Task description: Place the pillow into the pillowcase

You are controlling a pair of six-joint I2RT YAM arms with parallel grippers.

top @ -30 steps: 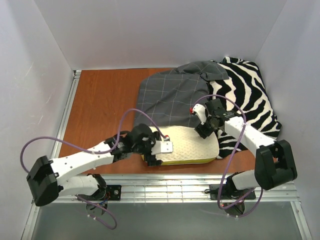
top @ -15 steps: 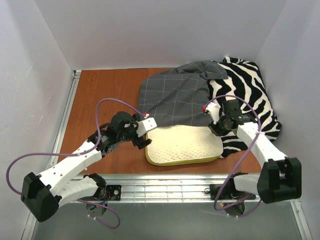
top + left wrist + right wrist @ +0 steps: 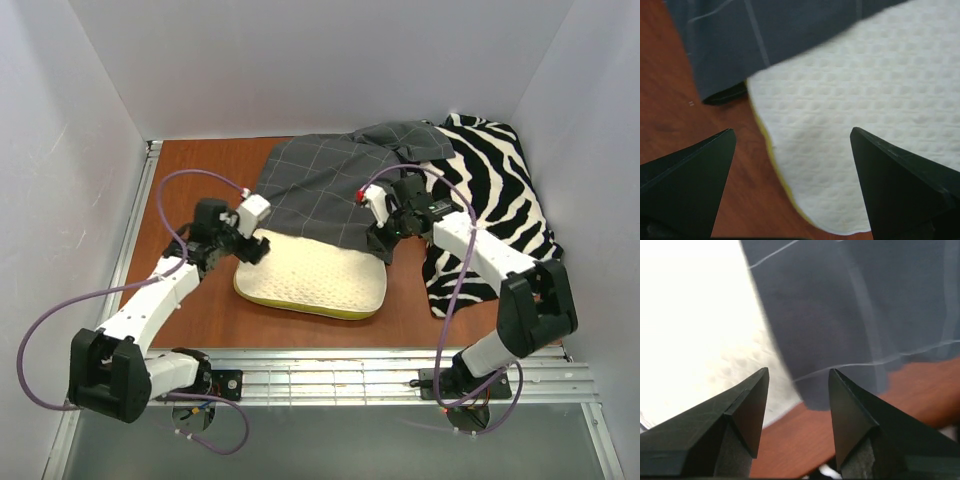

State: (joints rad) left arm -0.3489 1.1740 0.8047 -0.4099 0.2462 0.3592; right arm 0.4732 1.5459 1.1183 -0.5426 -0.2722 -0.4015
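Shift: the pillow [image 3: 310, 282] has slid toward the table's [image 3: 200, 180] left side and turned slightly; before, it sat squarely by the near edge. Both arms have reached farther in with it.
Pillow position: flat, near the middle of the table, its far edge under the pillowcase's near hem.
Pillowcase: the pillowcase [image 3: 330, 190] is spread toward the far edge and overlaps only a strip of the pillow.
Progress: judged early. The mouth is met, but most of the pillow is exposed and has yet to go in.
Left gripper: the left gripper [image 3: 792, 135] has moved from the pillow's near left corner to its far left corner. Jaws stand wide, holding nothing.
Right gripper: the right gripper [image 3: 797, 372] is over the hem at the pillow's far right corner. Jaws narrower than before, with a gap showing and the pillowcase's hem corner seen between them.
Surroundings: the zebra fabric [image 3: 490, 200] is heaped in the far right corner, partly under the pillowcase.
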